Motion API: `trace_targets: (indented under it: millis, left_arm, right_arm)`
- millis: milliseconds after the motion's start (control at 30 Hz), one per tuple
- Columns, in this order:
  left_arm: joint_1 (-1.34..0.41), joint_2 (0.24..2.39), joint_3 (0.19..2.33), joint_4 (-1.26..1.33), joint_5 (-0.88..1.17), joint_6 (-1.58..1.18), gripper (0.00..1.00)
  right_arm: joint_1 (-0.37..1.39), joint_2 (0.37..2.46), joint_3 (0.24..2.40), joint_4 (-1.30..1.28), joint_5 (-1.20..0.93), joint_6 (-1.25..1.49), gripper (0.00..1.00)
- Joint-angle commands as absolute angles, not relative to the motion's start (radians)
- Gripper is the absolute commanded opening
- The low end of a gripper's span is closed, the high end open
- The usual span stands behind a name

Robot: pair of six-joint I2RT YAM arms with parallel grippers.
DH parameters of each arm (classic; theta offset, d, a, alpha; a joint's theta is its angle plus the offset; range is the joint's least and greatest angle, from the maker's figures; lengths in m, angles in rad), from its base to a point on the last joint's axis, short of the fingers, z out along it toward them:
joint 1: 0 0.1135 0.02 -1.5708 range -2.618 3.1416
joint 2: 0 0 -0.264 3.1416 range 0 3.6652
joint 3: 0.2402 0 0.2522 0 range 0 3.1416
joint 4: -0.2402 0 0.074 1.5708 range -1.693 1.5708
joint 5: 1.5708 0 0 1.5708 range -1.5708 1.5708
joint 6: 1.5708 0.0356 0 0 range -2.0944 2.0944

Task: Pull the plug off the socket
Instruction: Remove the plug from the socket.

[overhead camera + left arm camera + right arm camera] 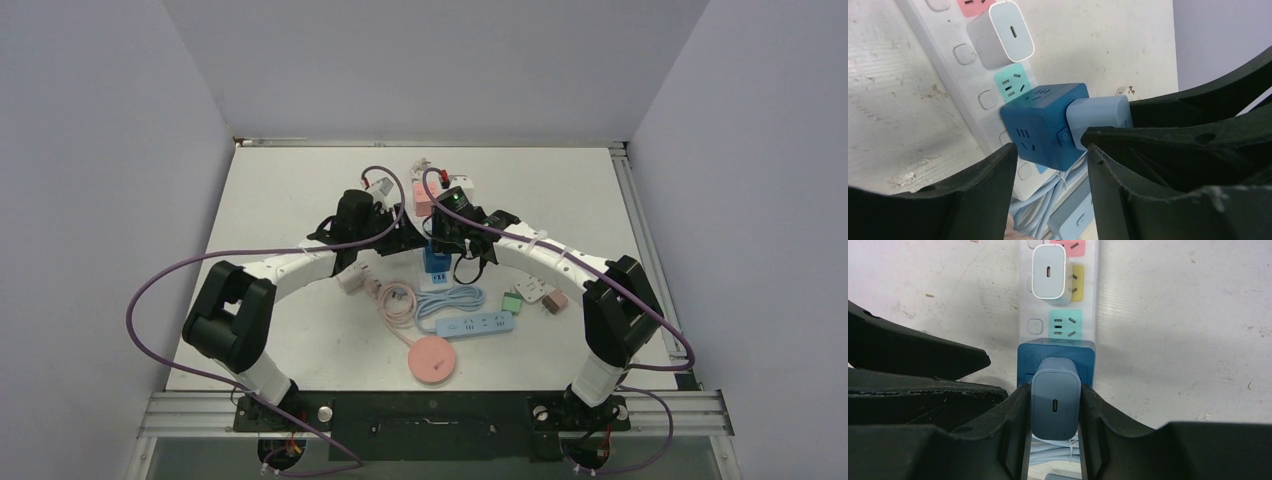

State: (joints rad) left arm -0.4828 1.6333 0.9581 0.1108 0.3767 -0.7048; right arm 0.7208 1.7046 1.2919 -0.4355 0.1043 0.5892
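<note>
The right gripper (1055, 412) is pinching the pale blue plug (1055, 390): in the right wrist view its 2 dark fingers (1015, 405) press against the plug's left and right sides, low in the centre of the frame. The plug sits seated in the dark blue cube socket (1027, 357) just above it in that view, with no gap showing between them. The left gripper (1050, 145) straddles the same cube from the other side. In the left wrist view, one finger tip comes up from the lower left to the cube's edge and the other rises at lower centre right beside the plug, but I cannot tell whether they are gripping the cube or only flanking it. The cube is mounted on a white power strip (1089, 295) that runs to the top of the right wrist frame. On the strip there is a teal outlet (1066, 324) directly above the cube and a white charger (1049, 270) above that. A pale blue cable (1045, 207) lies bunched under the cube at the bottom of the left wrist view. From overhead, both arms meet over the cube at the centre of the white table (270, 190).
</note>
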Motion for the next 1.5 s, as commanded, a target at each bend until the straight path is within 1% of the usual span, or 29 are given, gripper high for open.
trace_targets:
  millis: [0, 100, 633, 733, 800, 933, 1000, 1033, 1300, 1467]
  left_arm:
    - [-0.482, 1.630, 0.945, 0.192, 0.379, -0.774, 0.48]
    - [-0.482, 1.650, 0.951, 0.192, 0.387, -0.775, 0.43]
    - [-0.497, 1.742, 1.002, 0.192, 0.389, -0.730, 0.41]
    - [-0.507, 1.760, 1.015, 0.161, 0.375, -0.710, 0.31]
    - [-0.514, 1.770, 1.023, 0.131, 0.363, -0.692, 0.27]
    - [-0.534, 1.774, 1.022, 0.055, 0.318, -0.634, 0.22]
    - [-0.548, 1.766, 1.006, 0.026, 0.282, -0.615, 0.14]
    - [-0.554, 1.764, 1.000, 0.026, 0.273, -0.614, 0.13]
    - [-0.597, 1.843, 1.013, 0.002, 0.291, -0.623, 0.10]
    - [-0.597, 1.863, 1.036, -0.058, 0.253, -0.591, 0.09]
  right_arm:
    - [0.721, 1.693, 1.302, -0.364, 0.126, 0.606, 0.05]
    - [0.721, 1.704, 1.307, -0.359, 0.116, 0.605, 0.05]
    - [0.723, 1.719, 1.302, -0.348, 0.100, 0.597, 0.05]
    - [0.723, 1.716, 1.299, -0.348, 0.103, 0.597, 0.05]
    - [0.723, 1.714, 1.298, -0.350, 0.108, 0.595, 0.05]
    - [0.723, 1.713, 1.302, -0.356, 0.114, 0.593, 0.05]
    - [0.723, 1.716, 1.308, -0.360, 0.116, 0.594, 0.05]
    - [0.723, 1.718, 1.308, -0.359, 0.116, 0.594, 0.05]
    - [0.723, 1.745, 1.339, -0.374, 0.126, 0.592, 0.05]
    - [0.723, 1.742, 1.361, -0.379, 0.139, 0.582, 0.05]
